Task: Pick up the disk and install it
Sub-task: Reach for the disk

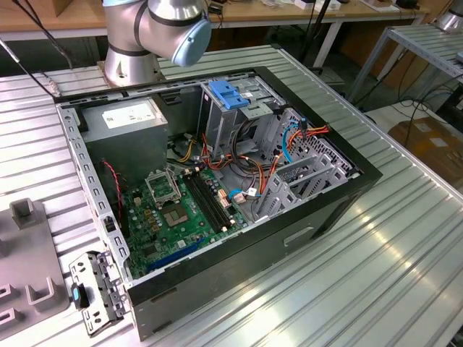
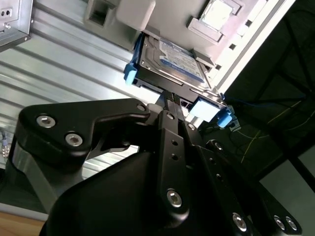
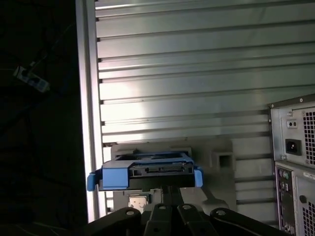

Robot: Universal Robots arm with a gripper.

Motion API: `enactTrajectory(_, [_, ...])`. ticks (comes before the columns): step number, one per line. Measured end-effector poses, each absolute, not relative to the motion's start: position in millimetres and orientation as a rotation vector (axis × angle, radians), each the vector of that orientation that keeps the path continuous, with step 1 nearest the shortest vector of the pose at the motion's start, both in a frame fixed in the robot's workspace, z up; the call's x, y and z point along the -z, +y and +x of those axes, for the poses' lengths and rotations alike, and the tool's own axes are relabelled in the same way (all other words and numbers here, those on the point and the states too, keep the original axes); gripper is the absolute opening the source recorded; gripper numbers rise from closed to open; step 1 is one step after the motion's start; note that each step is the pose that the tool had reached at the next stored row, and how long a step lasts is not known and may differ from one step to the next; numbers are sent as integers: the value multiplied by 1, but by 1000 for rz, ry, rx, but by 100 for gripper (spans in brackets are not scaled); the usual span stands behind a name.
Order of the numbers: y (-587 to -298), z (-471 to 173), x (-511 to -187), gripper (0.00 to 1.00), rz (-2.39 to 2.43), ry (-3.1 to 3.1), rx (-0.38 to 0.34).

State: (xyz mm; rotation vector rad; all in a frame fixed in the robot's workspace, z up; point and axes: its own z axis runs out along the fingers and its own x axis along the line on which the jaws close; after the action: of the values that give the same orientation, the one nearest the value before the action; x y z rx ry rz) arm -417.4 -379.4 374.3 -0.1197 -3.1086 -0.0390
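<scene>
One disk is upright over one grey holder on the ribbed desk, just ahead of the jaws, which are drawn nearly together at its near edge, grip unclear.

Open computer case on the slatted table, exterior view. The top is left open, and the interior is enclosed on all four sides by the case walls. Open room is found over the motherboard, between the power supply and the drive cage. The cage top is capped by a blue bracket, and the space beside it is crossed by orange, red and blue cables. The arm's base is set just behind the case. In the first wrist view, the disk is backed by a grey fixture. Bare table is seen beyond, bounded on one side by a computer's rear panel.
</scene>
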Motion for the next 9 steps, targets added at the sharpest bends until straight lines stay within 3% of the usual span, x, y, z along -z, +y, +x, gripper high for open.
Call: enactTrajectory(9, [-376, -444, -372, 11, -119, -3100, 38])
